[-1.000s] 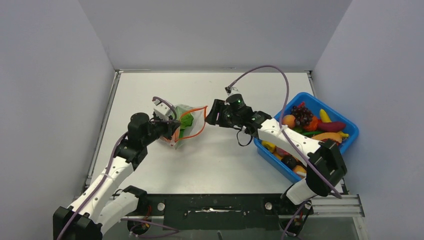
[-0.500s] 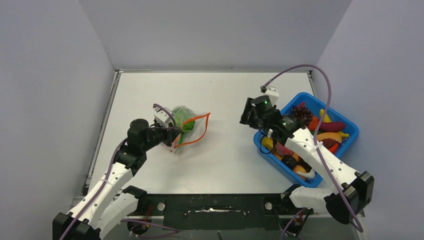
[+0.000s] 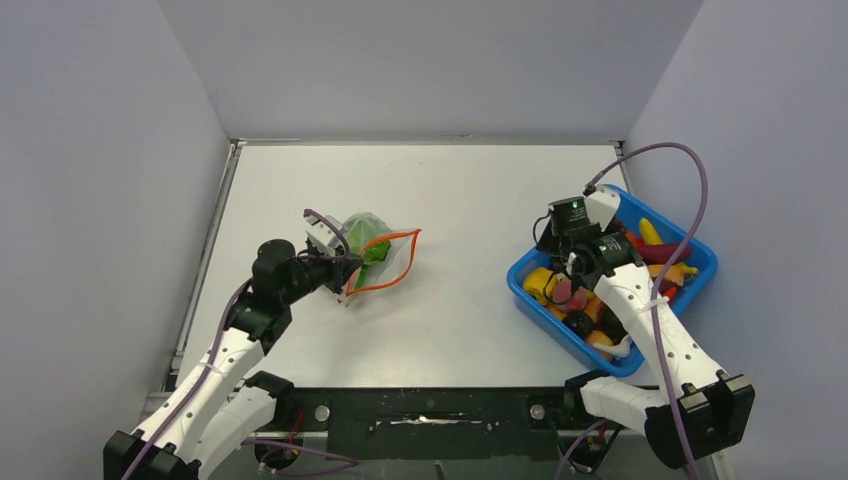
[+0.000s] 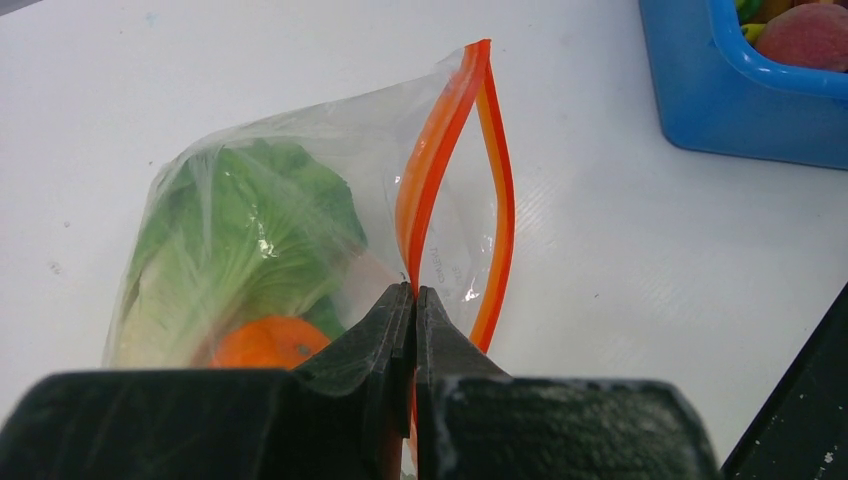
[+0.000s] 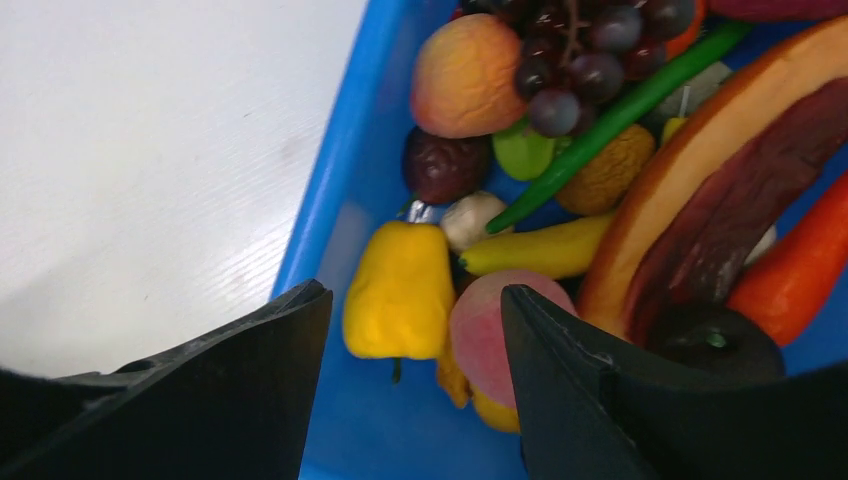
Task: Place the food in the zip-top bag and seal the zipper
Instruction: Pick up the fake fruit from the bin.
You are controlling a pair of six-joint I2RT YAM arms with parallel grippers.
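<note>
The clear zip-top bag (image 3: pixel 372 248) lies left of the table's middle, mouth gaping, its orange-red zipper (image 3: pixel 398 262) in a loop. A green lettuce leaf (image 4: pixel 240 235) and an orange piece (image 4: pixel 268 342) sit inside it. My left gripper (image 4: pixel 413 292) is shut on the near zipper strip (image 4: pixel 432 180). My right gripper (image 5: pixel 415 295) is open and empty above the blue bin (image 3: pixel 705 262), over a yellow pepper (image 5: pixel 400 290) and a peach (image 5: pixel 488 325). Purple grapes (image 5: pixel 570 50) lie deeper in the bin.
The blue bin (image 5: pixel 345 190) at the right edge holds several toy foods: a long orange-brown piece (image 5: pixel 700 180), a green bean (image 5: pixel 620 110), a dark plum (image 5: pixel 442 165), a red-orange piece (image 5: pixel 800 270). Grey walls enclose the white table (image 3: pixel 450 190).
My right arm has swung from the bag's mouth rightward to above the blue bin. The bag has settled lower, its mouth still held by my left gripper.
</note>
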